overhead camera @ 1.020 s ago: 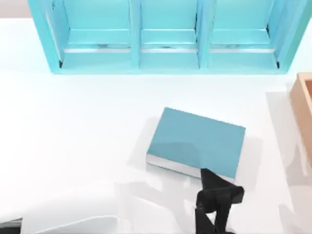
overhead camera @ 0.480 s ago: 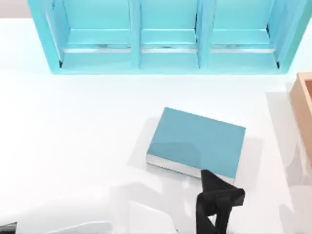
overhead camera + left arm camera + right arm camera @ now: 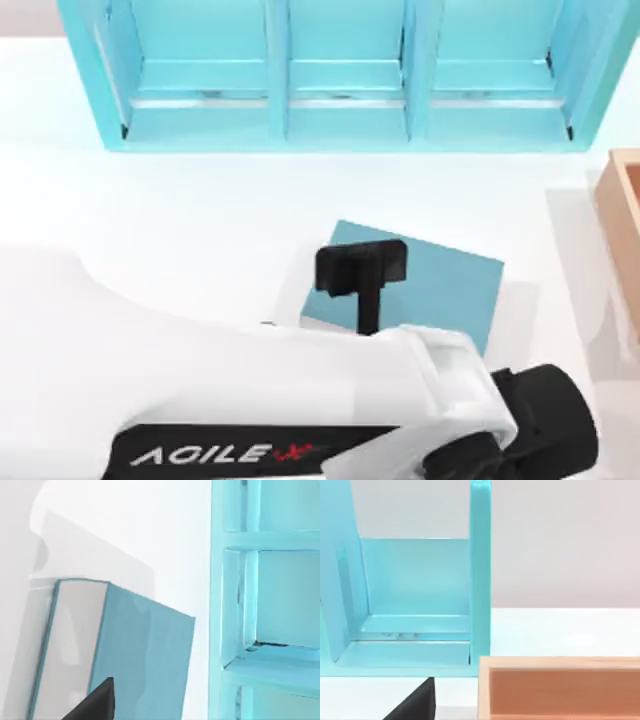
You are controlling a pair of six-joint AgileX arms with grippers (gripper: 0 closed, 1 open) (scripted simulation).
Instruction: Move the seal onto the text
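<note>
One teal book with a plain cover and white page edges, the text (image 3: pixel 440 285), lies flat on the white table (image 3: pixel 180 210), right of centre and nearer than the shelf. My left gripper (image 3: pixel 360 268) hangs over the book's left part, at the end of my white AgileX arm, which sweeps in from the near left. I cannot tell whether that gripper is clamped on anything or spread. I also cannot tell where the tan wooden seal is, or whether it rides in that gripper.

I judge this to be only a pass over the book, with the tool above the cover and the set-down not yet made. Once the seal is in my grasp, the set-down calls for a straight descent onto the middle of the cover, well inside its edges, then a clean release so the tall block stays upright.

My right gripper (image 3: pixel 417 702) idles at the right, facing the box.

By count: one book, one teal shelf unit (image 3: pixel 280 70) with three open compartments at the far side, one tan wooden box (image 3: pixel 625 220) at the right edge, and two arms.
</note>
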